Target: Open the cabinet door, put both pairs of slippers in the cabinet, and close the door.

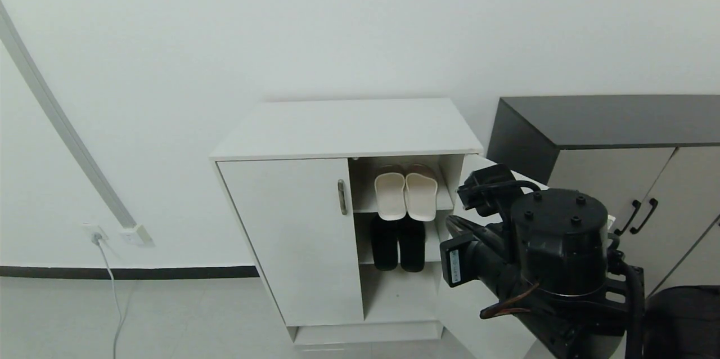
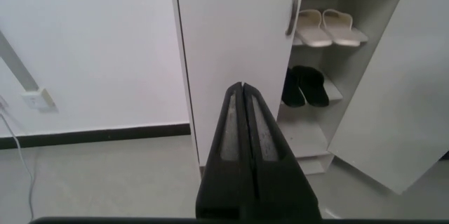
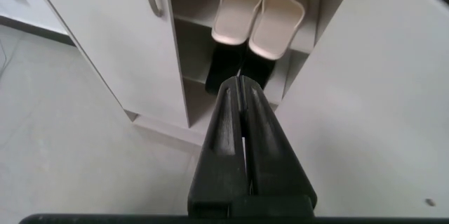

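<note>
My right arm (image 1: 557, 252) hides much of the open door (image 2: 393, 97). The cabinet (image 1: 349, 128) holds two white slippers (image 1: 406, 196) above and two black slippers (image 1: 398, 243) below, dim in shadow. My left gripper (image 2: 242, 87) and right gripper (image 3: 242, 80) have their jaws together, empty.

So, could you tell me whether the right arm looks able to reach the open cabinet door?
Probably yes. The open door stands close beside the right claw, which is shut, and nothing lies between the two. A sideways push on the panel looks feasible from there.
</note>
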Tool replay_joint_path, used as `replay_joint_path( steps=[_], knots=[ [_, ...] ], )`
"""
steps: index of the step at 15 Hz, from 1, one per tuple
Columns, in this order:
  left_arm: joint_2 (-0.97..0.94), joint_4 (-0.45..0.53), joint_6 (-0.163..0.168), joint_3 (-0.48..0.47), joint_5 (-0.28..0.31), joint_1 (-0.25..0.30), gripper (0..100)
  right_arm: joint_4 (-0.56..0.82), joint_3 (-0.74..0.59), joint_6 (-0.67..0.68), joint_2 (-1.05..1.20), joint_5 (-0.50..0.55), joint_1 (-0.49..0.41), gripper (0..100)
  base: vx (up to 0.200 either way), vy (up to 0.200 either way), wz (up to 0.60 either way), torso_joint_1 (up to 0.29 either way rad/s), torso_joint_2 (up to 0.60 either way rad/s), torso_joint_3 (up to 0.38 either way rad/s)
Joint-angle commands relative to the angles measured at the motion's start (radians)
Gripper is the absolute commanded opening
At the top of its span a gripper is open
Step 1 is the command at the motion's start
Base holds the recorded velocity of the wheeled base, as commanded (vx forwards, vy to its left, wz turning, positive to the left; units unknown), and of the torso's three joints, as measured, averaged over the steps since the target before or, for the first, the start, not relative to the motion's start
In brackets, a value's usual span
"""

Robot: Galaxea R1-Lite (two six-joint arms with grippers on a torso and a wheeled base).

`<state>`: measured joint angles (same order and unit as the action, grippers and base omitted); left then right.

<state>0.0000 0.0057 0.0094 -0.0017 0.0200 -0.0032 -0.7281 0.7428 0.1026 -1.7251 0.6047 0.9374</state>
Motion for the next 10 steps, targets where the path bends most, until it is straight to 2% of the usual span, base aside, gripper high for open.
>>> replay_joint_path(
  steps=[1,7,10],
  knots=[
    [0.0,0.0,0.0,0.0,0.0,0.0,0,-0.001,0.0,-0.001,-0.005,0.0,0.001,0,0.0,0.0,0.0,0.227,-0.55,-0.325],
    [0.0,0.0,0.0,0.0,0.0,0.0,0,-0.002,-0.013,-0.001,-0.01,-0.003,-0.002,0,0.0,0.0,0.0,0.246,-0.57,-0.324],
    [0.0,0.0,0.0,0.0,0.0,0.0,0,-0.001,-0.017,-0.007,-0.01,-0.003,-0.006,0,0.0,0.0,0.0,0.059,-0.13,-0.07]
  ],
)
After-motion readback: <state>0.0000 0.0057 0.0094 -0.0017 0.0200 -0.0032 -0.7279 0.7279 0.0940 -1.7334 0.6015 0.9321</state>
